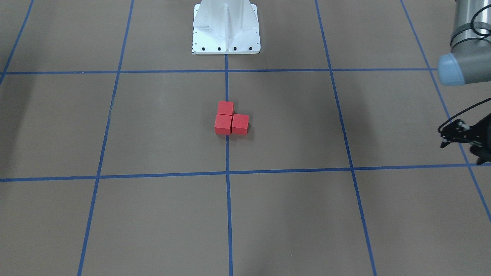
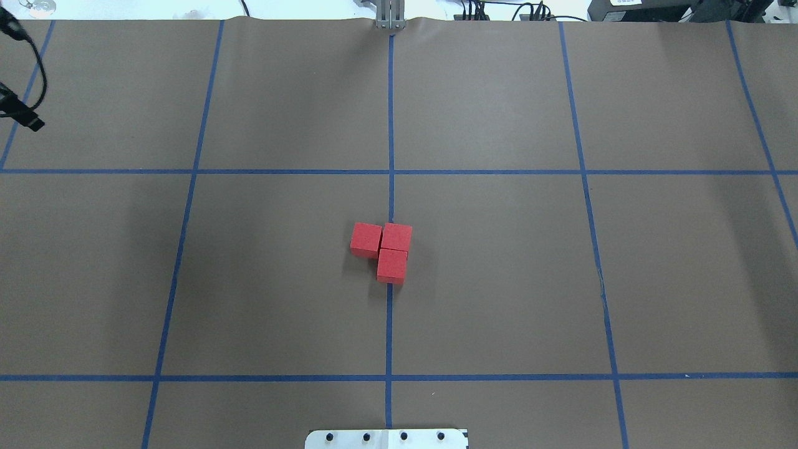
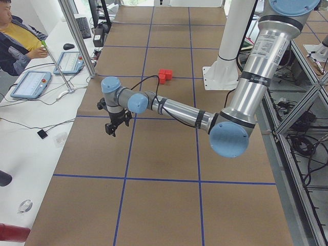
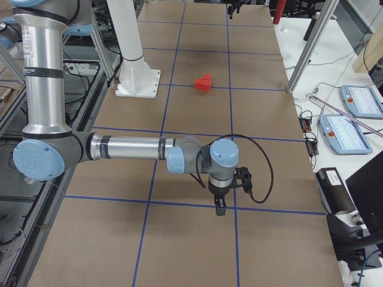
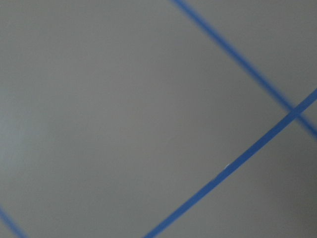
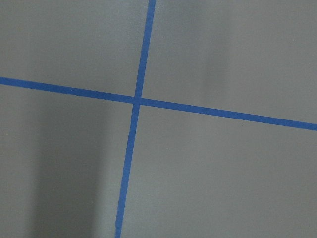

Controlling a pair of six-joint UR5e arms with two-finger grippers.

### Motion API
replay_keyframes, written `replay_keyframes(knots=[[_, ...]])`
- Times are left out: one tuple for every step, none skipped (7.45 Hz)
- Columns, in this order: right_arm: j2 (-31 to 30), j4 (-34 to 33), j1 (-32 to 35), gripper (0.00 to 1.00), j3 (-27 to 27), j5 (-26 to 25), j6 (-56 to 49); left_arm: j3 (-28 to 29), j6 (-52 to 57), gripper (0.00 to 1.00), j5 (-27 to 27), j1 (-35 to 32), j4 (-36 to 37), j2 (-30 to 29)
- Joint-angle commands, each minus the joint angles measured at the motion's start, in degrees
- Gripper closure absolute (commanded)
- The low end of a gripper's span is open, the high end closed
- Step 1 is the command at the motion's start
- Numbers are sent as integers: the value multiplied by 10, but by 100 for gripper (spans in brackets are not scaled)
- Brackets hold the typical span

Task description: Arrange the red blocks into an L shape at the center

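Brown gridded paper holds three touching red blocks [image 2: 386, 249] in an L.

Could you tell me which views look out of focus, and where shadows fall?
Left wrist-mounted: out of focus, the blue tape edges smeared. Right wrist-mounted: sharper, the tape crossing crisp, with a broad shadow band at lower left. Overhead exterior: sharp, the red blocks casting only a faint shadow.

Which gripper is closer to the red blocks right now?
Left, slightly. The left gripper hangs at the overhead view's left edge; the right gripper lies outside that view, farther from the red blocks on their other side.
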Motion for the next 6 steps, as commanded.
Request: replay_keyframes(knots=[[0,1,0,0,-1,-1,0,1,-5,0,-11,-96,1,87],[0,1,0,0,-1,-1,-1,-1,-6,0,-7,-128,3,99],[1,2,0,0,0,-1,0,-11,-5,0,-5,-172,5,103],[1,2,0,0,1,0,0,-43,-7,0,-10,-175,9,135],[3,2,0,0,1,0,0,-56,-11,0,-23,-173,7,156],[3,2,0,0,1,-1,0,-56,-12,0,-25,-173,7,158]])
